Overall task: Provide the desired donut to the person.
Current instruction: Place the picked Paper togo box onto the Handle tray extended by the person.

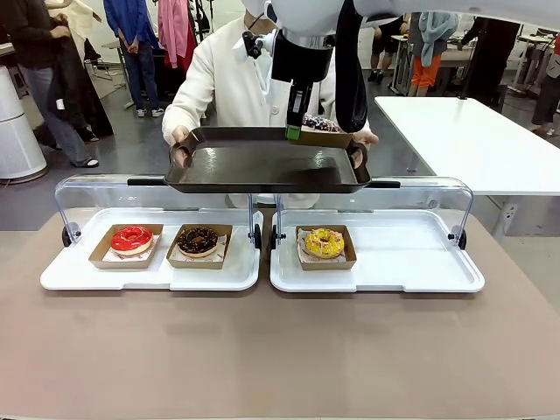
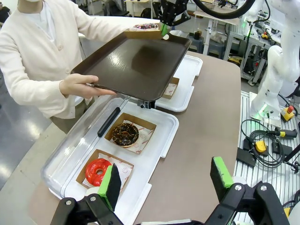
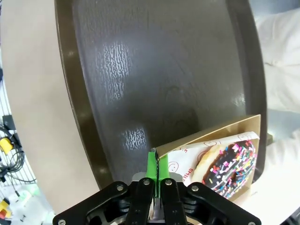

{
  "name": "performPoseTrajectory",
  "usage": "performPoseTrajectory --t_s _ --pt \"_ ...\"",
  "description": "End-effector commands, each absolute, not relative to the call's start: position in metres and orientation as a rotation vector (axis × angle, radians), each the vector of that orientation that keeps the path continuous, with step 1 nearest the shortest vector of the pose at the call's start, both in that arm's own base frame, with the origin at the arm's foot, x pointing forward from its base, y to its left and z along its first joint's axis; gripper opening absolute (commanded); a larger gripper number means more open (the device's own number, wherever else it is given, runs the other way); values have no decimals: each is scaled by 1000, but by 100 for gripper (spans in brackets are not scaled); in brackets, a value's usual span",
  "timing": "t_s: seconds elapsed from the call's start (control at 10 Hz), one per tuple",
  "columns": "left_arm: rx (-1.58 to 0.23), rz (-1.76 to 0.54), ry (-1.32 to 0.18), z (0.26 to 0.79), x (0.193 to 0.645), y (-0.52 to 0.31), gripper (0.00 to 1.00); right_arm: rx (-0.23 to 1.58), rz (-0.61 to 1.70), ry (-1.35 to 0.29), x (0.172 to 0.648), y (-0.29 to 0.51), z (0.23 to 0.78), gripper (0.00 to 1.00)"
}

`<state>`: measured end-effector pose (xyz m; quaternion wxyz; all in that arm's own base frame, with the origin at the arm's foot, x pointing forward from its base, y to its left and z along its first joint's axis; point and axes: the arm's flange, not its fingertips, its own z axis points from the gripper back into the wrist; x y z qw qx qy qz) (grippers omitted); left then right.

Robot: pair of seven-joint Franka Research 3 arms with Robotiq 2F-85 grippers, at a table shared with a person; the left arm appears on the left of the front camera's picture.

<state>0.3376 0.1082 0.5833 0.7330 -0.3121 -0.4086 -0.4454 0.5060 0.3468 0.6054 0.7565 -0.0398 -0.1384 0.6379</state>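
Observation:
The person (image 1: pixel 223 79) in a cream cardigan holds a dark serving tray (image 1: pixel 267 166) in both hands above the display cases. My right gripper (image 1: pixel 294 131) is shut on the edge of a cardboard tray holding the chocolate sprinkle donut (image 1: pixel 320 123), at the serving tray's far right corner. In the right wrist view the right gripper (image 3: pixel 157 161) pinches the cardboard edge, with the sprinkle donut (image 3: pixel 229 164) over the serving tray (image 3: pixel 164 70). Whether the cardboard rests on the tray I cannot tell. My left gripper (image 2: pixel 164 183) is open above the table's left end, holding nothing.
Two white display cases (image 1: pixel 376 271) with clear lids raised sit on the brown table. They hold a red donut (image 1: pixel 131 239), a chocolate donut (image 1: pixel 198 240) and a yellow donut (image 1: pixel 324 242) in cardboard trays. A white table (image 1: pixel 472 140) stands at the far right.

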Motion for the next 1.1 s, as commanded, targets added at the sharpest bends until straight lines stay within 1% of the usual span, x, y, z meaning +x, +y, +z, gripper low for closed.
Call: performPoseTrajectory --t_s 0.0,0.4,0.8,0.9,1.0 --pt "-694 -994 -925 583 338 109 100 -60 1374 -301 506 346 591 1" --pt "-694 -994 -925 583 338 109 100 -50 1383 -260 512 345 573 1" --pt "-694 -994 -925 583 338 109 100 -43 1385 -237 519 339 566 1" --pt "-694 -994 -925 583 338 109 100 -39 1386 -233 520 338 566 55" --pt "-694 -994 -925 583 338 109 100 -40 1394 -232 520 338 565 58"
